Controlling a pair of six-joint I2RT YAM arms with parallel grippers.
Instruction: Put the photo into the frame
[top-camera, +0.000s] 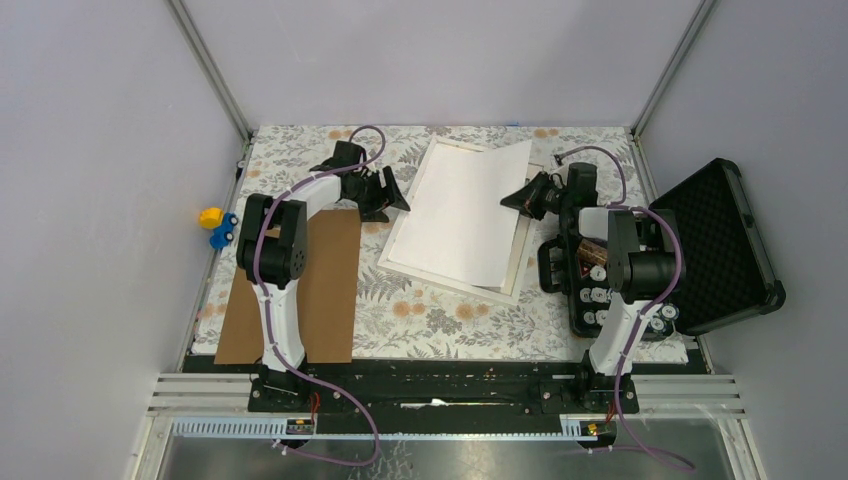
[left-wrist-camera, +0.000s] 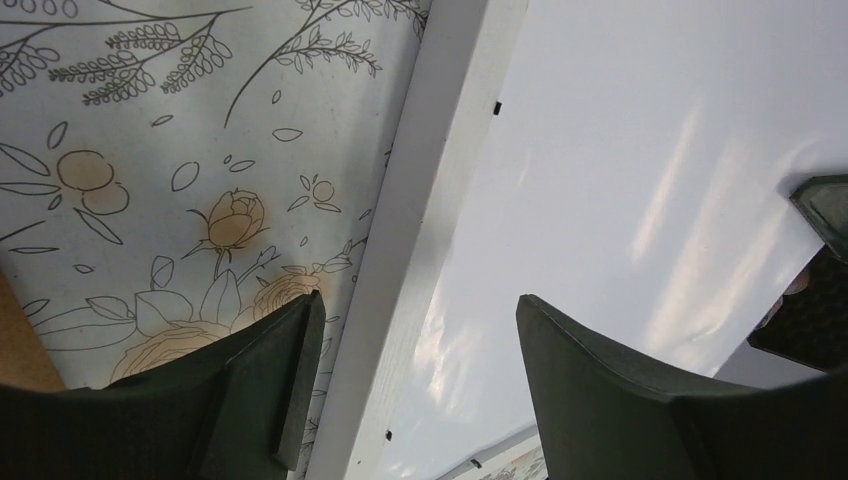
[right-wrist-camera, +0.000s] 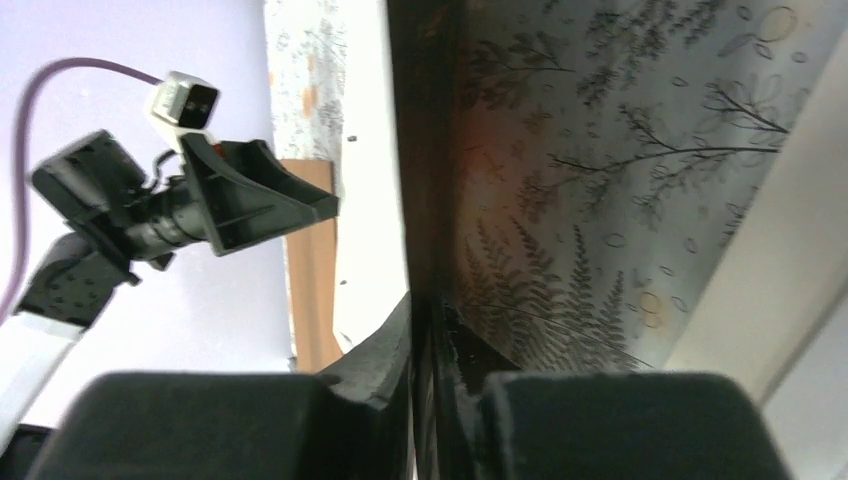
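Note:
The white frame lies flat at the table's middle. The photo rests on it, white back up and turned slightly askew. My right gripper is shut on the photo's right edge and holds that edge raised. In the right wrist view the sheet runs edge-on from the jaws, with its dark glossy face to the right and its white back to the left. My left gripper is open and empty at the frame's left side. In the left wrist view the frame's rail and the photo's back show between the fingers.
A brown backing board lies on the floral cloth under the left arm. An open black case with round items inside stands by the right arm. A yellow and blue toy lies outside the left rail.

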